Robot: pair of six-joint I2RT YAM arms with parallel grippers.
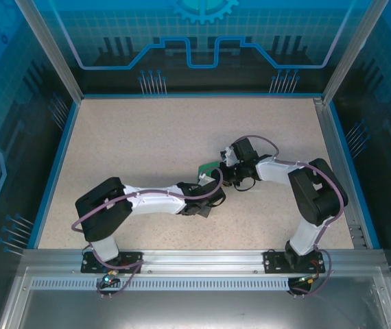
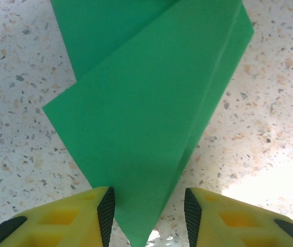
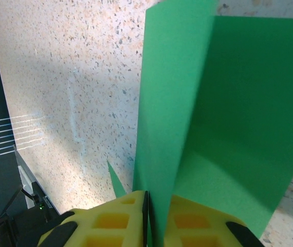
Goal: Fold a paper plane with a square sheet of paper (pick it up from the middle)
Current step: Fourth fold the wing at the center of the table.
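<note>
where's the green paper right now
The green paper is near the table's centre in the top view, pinched in the right gripper, with its pointed end between the open fingers of the left gripper.

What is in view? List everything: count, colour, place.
paper: one, bright green, partly folded, mid-table between the arms
table: one, speckled beige, under everything
walls: three, blue with printed patterns, at the back, left and right of the table
rail: one, silver, along the near edge
left arm: one, white and black, reaching to the paper
right arm: one, white and black, reaching to the paper
left fingers: two, yellow with black pads, open either side of the paper's point
right fingers: two, yellow, shut on the paper
</note>
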